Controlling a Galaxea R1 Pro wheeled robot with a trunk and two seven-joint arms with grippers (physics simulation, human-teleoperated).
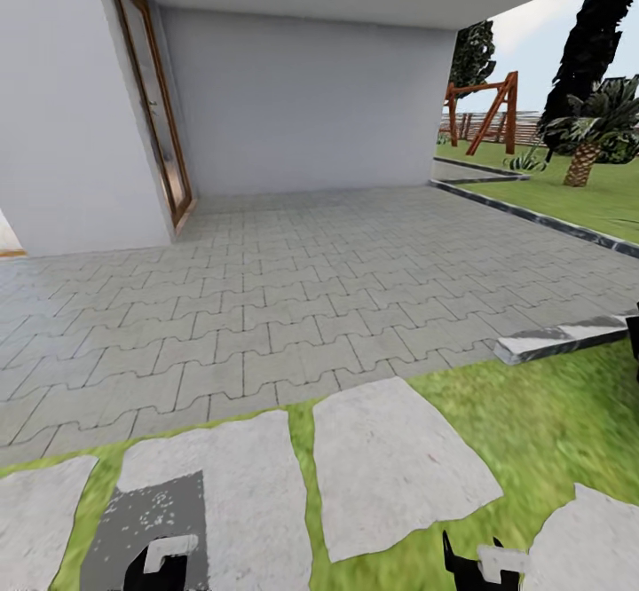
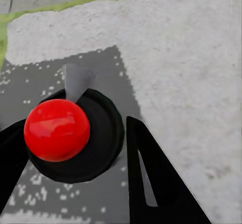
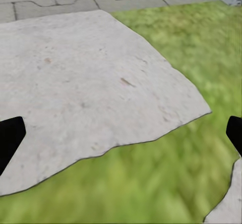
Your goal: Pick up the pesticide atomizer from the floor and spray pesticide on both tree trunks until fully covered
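Observation:
The pesticide atomizer [image 2: 75, 138] has a round black body, a glossy red ball on top and a short grey nozzle. It sits between the two black fingers of my left gripper [image 2: 73, 125], which press against its sides above a pale stepping stone [image 2: 191, 57]. In the head view my left gripper [image 1: 160, 569] is at the bottom edge over that stone's shadowed patch. My right gripper [image 3: 123, 128] is open and holds nothing, hanging over grass and another stepping stone [image 3: 85, 88]. It also shows low in the head view as my right gripper [image 1: 475, 564].
Grey interlocking paving [image 1: 293, 289] stretches ahead to the white house wall [image 1: 311, 103] with a wood-framed door [image 1: 155, 103]. A loose kerb stone [image 1: 559, 340] lies at the right. Beyond on the lawn stand a wooden swing frame [image 1: 484, 112], a short palm [image 1: 590, 143] and a dark cypress [image 1: 590, 36].

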